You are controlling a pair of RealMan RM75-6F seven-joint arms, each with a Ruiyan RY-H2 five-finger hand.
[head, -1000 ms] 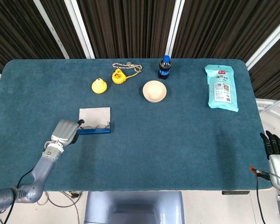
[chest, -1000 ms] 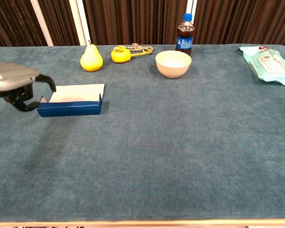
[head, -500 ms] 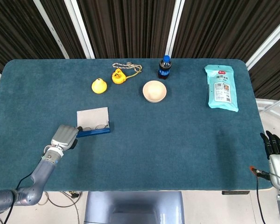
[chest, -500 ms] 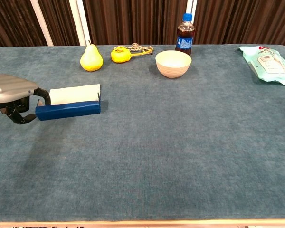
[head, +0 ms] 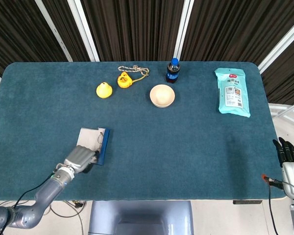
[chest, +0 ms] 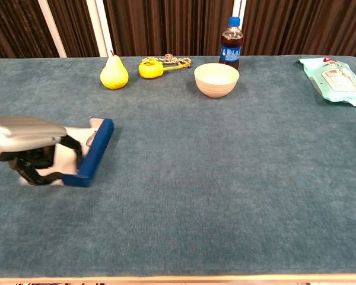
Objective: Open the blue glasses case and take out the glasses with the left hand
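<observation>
Head view: blue glasses case (head: 99, 145) open; pale lining up

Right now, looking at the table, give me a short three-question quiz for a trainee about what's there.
1. True or false: the blue glasses case lies open.
2. Which thing stands nearest the bowl? A) the bottle B) the pear C) the teal packet
3. Fill in: the left hand is at the near end of the ____.

Key
1. True. Its pale inside shows in both views.
2. A.
3. Case. Whether it grips the case cannot be told. The right hand is off the table's right edge.
</observation>
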